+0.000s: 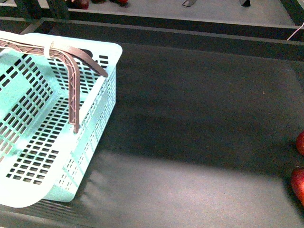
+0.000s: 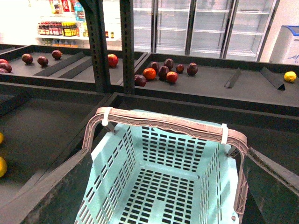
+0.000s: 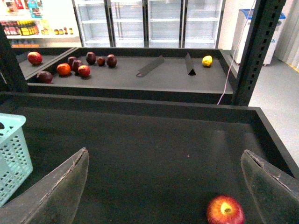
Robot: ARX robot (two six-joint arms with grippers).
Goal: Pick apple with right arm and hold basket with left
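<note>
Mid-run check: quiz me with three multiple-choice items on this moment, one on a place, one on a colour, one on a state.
1. In the front view the basket sits: A right, B left, C far centre.
2. Its handle is: A pinkish-brown, B yellow, C black.
3. The right end effector is: A shut on fruit, B shut on the handle, C open.
B: it fills the left side.
A: pinkish-brown bar over turquoise walls.
C: fingers spread wide, the apple lying untouched on the shelf.
</note>
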